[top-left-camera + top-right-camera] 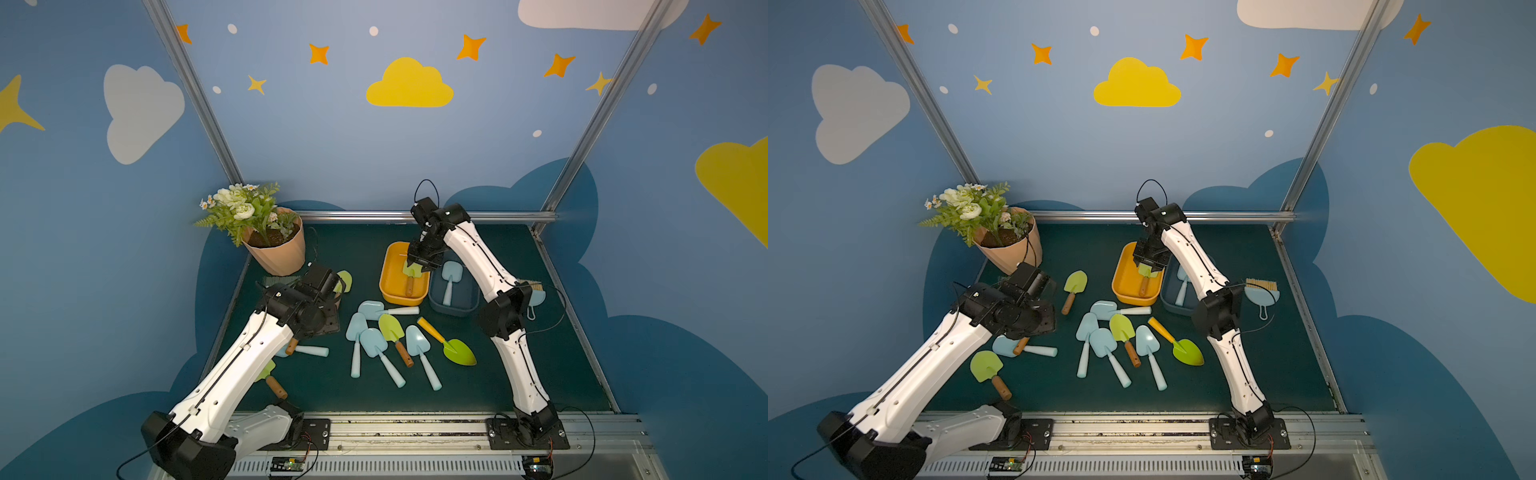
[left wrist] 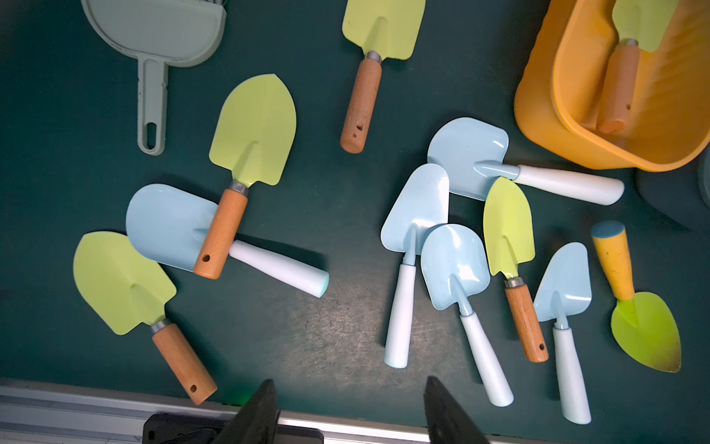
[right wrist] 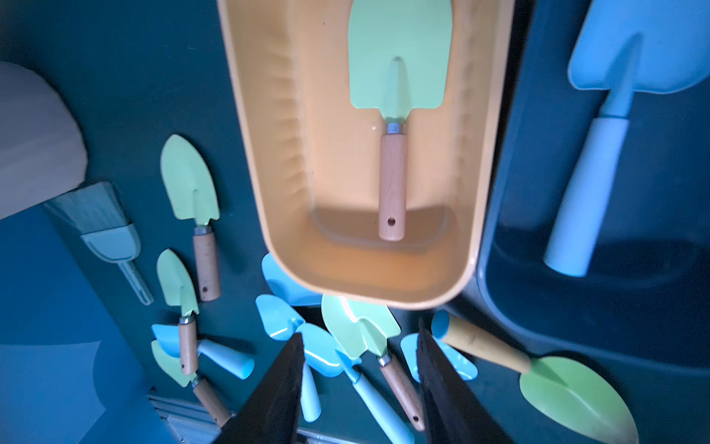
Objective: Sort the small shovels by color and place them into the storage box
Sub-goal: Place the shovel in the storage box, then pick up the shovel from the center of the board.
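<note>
Right fingers (image 3: 269, 407) released above orange box (image 3: 265, 146) toward the bench's (image 1: 316, 390) far edge, green shovel (image 3: 395, 107) lying flat inside, kept apart from the blue box's (image 3: 557, 330) blue shovel (image 3: 591, 184); left fingers (image 2: 257, 411) parted, empty.

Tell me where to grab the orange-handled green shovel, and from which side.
Take the orange handle of the orange-handled shovel mid-length, coming straight down and pinching across it. It lies flat on the mat, its handle clear of the neighbouring blue shovel, so both sides are open. The green blade is broad and flat, a poor pinch.
</note>
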Robot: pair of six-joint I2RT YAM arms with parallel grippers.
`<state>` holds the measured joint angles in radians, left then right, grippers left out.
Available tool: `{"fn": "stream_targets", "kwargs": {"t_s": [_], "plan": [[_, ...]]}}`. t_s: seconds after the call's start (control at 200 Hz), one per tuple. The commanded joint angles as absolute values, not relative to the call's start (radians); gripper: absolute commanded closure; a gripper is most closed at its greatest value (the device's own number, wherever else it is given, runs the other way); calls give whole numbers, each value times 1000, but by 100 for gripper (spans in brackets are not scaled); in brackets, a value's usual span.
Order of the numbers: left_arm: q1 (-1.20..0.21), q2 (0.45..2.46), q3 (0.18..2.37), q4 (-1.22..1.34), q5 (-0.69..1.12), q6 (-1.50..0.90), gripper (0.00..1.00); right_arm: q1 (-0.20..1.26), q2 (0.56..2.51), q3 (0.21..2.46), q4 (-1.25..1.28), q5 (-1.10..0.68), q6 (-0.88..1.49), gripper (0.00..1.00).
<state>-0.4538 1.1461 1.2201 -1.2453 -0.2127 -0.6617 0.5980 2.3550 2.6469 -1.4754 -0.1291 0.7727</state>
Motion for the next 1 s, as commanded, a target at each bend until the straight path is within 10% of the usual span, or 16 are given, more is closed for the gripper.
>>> {"fn": "stream_targets", "kwargs": {"t_s": [0.0, 0.996], "plan": [[-457, 1136, 1247, -1331, -254, -725, 48, 626, 2236, 2590, -1557, -69, 773, 51], [-296, 1342, 1031, -1175, -170, -1163, 42, 728, 1524, 1761, -1509, 186, 725, 50]]}}
